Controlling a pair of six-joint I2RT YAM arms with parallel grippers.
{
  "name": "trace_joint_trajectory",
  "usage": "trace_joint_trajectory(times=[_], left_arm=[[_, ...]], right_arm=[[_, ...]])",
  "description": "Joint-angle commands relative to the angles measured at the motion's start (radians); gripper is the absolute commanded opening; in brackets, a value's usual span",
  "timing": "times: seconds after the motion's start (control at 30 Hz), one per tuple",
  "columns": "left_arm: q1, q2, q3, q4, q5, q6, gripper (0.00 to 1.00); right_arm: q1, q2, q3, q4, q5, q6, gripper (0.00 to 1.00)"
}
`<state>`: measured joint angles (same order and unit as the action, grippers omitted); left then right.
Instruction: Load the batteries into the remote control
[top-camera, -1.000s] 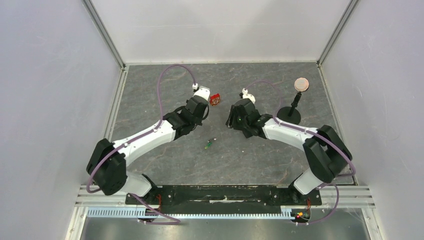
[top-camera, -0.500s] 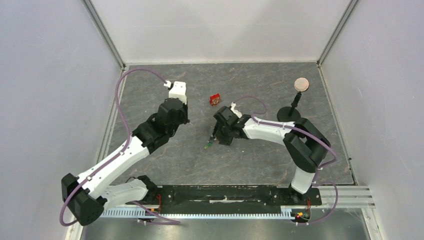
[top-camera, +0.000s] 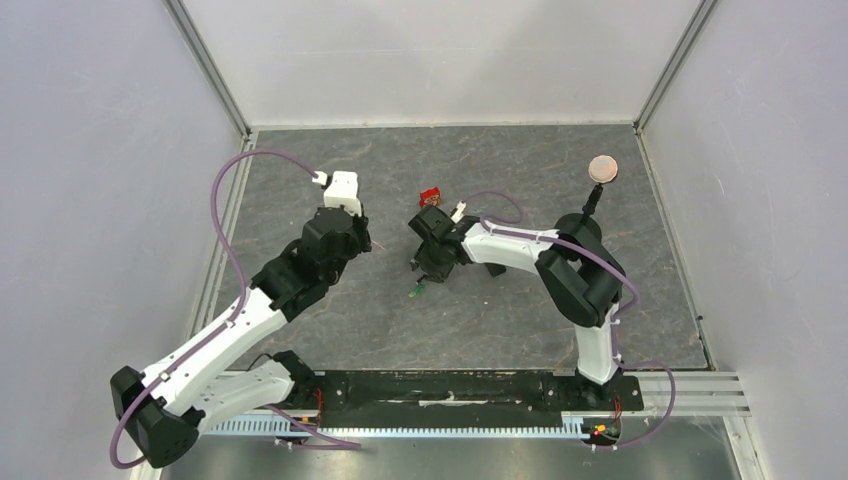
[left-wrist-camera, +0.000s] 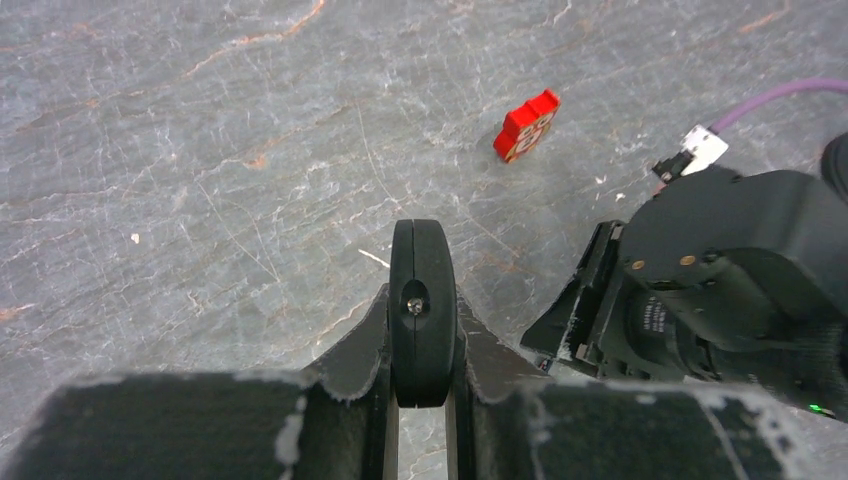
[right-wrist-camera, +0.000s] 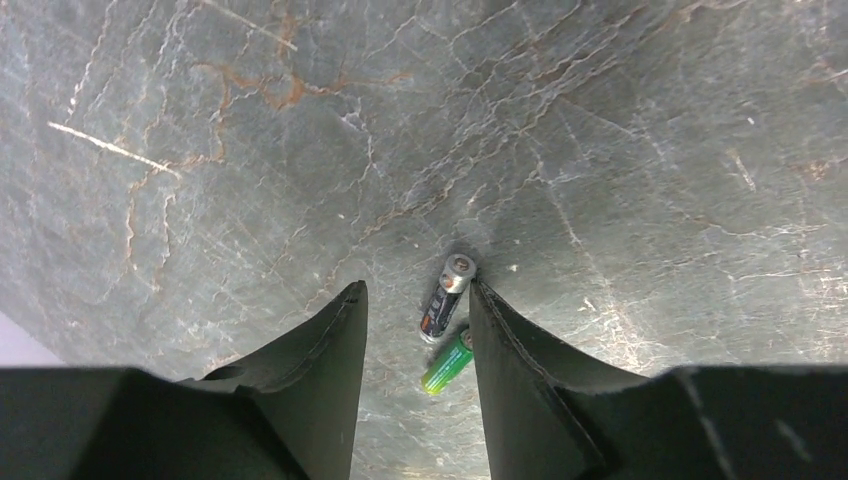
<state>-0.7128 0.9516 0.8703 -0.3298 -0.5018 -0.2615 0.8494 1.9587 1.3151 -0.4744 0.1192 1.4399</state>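
Observation:
My left gripper (left-wrist-camera: 422, 335) is shut on the remote control (left-wrist-camera: 421, 262), a slim black bar seen end-on between its fingers and held above the table. In the top view the left gripper (top-camera: 345, 243) is left of centre and the remote is hidden by it. My right gripper (right-wrist-camera: 415, 292) is open and low over the two batteries. The dark battery with a pale end (right-wrist-camera: 445, 298) lies by its right finger, and the green battery (right-wrist-camera: 447, 361) lies just in front of that one. In the top view the right gripper (top-camera: 430, 262) stands just above the green battery (top-camera: 417, 290).
A small red-and-white box (top-camera: 431, 196) lies just beyond the right gripper and also shows in the left wrist view (left-wrist-camera: 527, 126). A black stand with a tan disc (top-camera: 601, 168) is at the back right. White walls enclose the grey stone-patterned table (top-camera: 500, 320).
My left arm has swung back and to the left, away from the red box. My right gripper has moved left and down to the batteries.

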Motion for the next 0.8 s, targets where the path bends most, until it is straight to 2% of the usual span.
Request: trace_joint_trajectory(times=[0.0, 0.3, 0.6, 0.77], left_arm=[[0.006, -0.039, 0.006, 0.084, -0.030, -0.038, 0.02], [0.005, -0.053, -0.001, 0.113, -0.037, -0.010, 0.02], [0.005, -0.127, -0.010, 0.065, -0.100, -0.008, 0.02], [0.006, -0.184, -0.029, 0.033, -0.103, -0.021, 0.02]], right_arm=[[0.009, 0.045, 0.089, -0.095, 0.060, 0.057, 0.44], [0.017, 0.168, 0.277, -0.317, 0.119, -0.015, 0.40], [0.052, 0.217, 0.318, -0.448, 0.243, -0.208, 0.34], [0.074, 0.252, 0.290, -0.441, 0.236, -0.267, 0.34]])
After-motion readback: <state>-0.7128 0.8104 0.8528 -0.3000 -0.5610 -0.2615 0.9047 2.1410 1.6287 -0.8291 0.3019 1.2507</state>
